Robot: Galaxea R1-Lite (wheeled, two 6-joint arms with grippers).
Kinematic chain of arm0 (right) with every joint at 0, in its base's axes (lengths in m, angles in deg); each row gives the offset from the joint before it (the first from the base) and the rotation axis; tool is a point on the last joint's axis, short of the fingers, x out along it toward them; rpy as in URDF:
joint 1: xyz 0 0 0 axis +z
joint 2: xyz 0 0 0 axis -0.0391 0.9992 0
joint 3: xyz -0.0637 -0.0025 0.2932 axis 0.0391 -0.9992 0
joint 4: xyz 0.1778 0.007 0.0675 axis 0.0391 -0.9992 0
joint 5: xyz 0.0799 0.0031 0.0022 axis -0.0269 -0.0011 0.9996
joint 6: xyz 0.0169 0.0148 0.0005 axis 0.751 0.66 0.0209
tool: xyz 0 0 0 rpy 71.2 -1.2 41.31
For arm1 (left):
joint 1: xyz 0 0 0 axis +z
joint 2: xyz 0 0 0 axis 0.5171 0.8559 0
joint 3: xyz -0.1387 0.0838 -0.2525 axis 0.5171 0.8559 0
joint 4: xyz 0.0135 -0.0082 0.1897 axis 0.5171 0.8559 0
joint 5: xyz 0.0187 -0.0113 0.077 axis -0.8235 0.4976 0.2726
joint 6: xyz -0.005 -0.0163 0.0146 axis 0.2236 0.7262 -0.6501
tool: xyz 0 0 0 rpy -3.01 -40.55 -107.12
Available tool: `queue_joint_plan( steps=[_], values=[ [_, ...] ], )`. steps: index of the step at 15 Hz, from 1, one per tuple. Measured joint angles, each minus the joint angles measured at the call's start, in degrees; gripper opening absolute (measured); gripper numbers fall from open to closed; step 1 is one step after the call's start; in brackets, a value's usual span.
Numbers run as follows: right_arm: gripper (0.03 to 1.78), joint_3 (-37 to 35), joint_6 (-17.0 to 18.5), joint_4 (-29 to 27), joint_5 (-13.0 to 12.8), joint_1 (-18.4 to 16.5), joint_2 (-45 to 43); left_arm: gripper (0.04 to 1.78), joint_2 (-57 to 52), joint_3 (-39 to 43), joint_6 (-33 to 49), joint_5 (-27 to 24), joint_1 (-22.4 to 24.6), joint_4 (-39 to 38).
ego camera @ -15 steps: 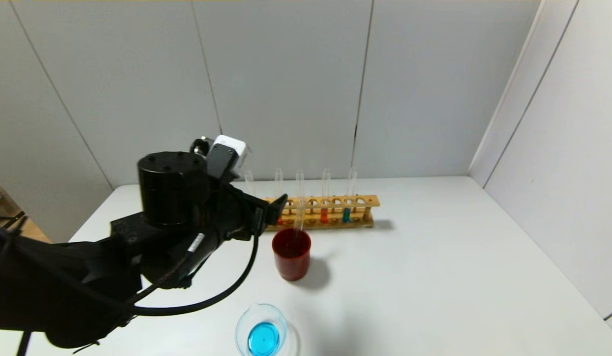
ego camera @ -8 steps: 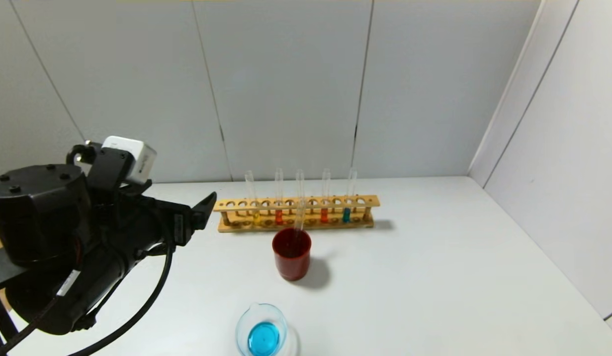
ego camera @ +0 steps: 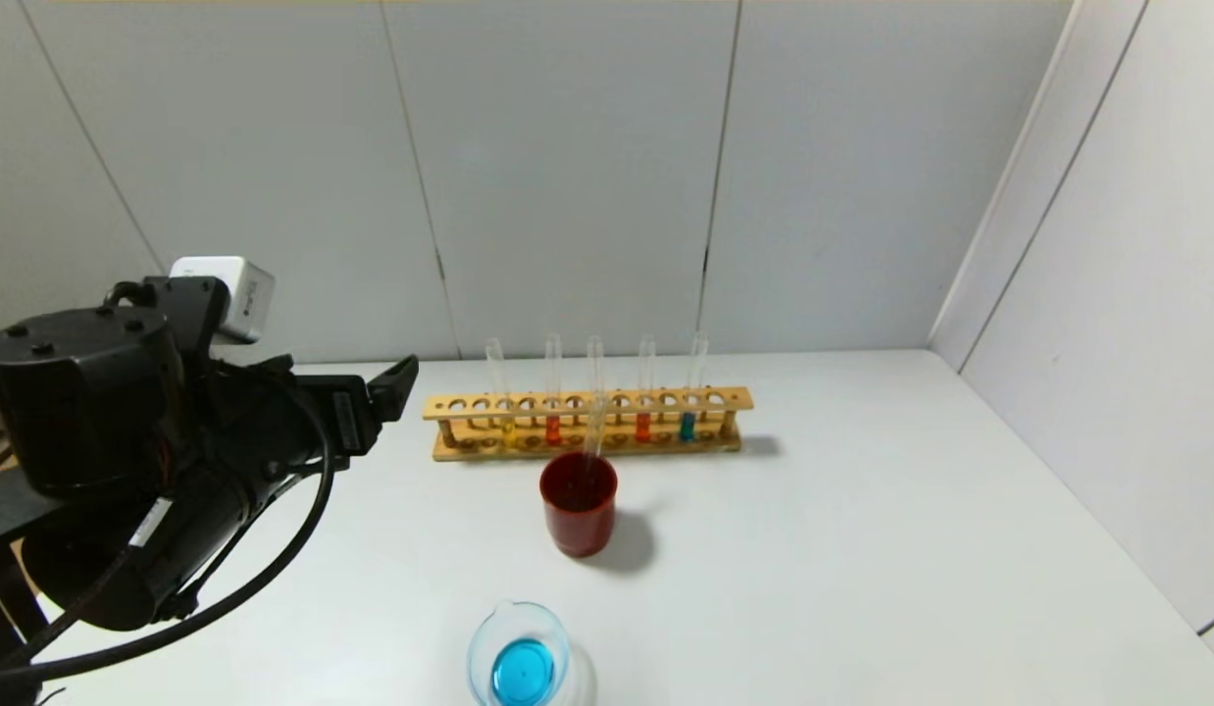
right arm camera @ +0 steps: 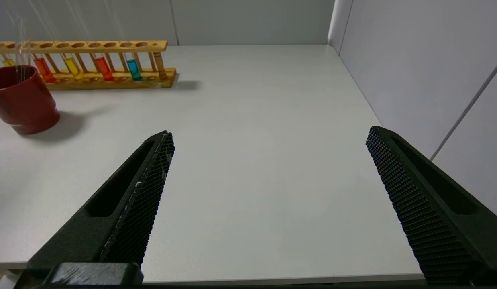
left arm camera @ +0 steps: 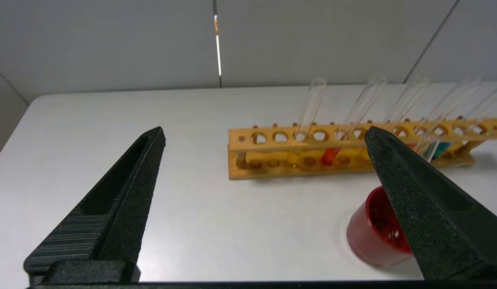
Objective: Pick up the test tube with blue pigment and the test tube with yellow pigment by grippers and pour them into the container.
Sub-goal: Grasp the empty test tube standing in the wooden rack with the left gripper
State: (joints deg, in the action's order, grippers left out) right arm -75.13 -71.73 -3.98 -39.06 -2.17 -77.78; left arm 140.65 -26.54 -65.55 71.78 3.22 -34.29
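Observation:
The test tube with blue pigment stands near the right end of the wooden rack; it also shows in the right wrist view. A test tube with yellow pigment stands near the rack's left end, and the left wrist view shows it too. The container, a clear beaker holding blue liquid, sits at the table's front. My left gripper hovers open and empty left of the rack, jaws wide apart. My right gripper is open over bare table, far from the rack.
A dark red cup stands in front of the rack with an empty glass tube leaning in it. Orange-red tubes and a second yellow tube fill other rack holes. Walls close off the back and right.
My left arm has drawn back to the left, away from the red cup and rack, with its jaws still open. The tube stays in the cup.

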Motion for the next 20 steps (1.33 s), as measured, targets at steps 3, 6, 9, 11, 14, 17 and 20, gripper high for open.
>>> queue_joint_plan(
  steps=[3, 6, 9, 11, 14, 17, 20],
  values=[
    [1.75, 0.0, 0.0, 0.0, 0.0, 0.0, 0.0, 1.75, 4.9, -3.8, -0.1, -0.4, 0.3, -0.4],
    [1.75, 0.0, 0.0, 0.0, 0.0, 0.0, 0.0, 1.75, 11.7, -5.1, -0.7, -3.6, 0.6, -6.9],
    [1.75, 0.0, 0.0, 0.0, 0.0, 0.0, 0.0, 1.75, 17.4, -4.4, -2.5, -9.1, 2.3, -15.8],
    [1.75, 0.0, 0.0, 0.0, 0.0, 0.0, 0.0, 1.75, 20.7, -4.1, -2.7, -9.5, 2.8, -18.6],
    [1.75, 0.0, 0.0, 0.0, 0.0, 0.0, 0.0, 1.75, 25.6, -4.0, -3.1, -9.5, 3.1, -22.9],
    [1.75, 0.0, 0.0, 0.0, 0.0, 0.0, 0.0, 1.75, 30.0, -4.8, -3.5, -9.6, 3.1, -27.8],
    [1.75, 0.0, 0.0, 0.0, 0.0, 0.0, 0.0, 1.75, 32.9, -6.3, -3.4, -9.7, 3.5, -28.7]
  ],
)
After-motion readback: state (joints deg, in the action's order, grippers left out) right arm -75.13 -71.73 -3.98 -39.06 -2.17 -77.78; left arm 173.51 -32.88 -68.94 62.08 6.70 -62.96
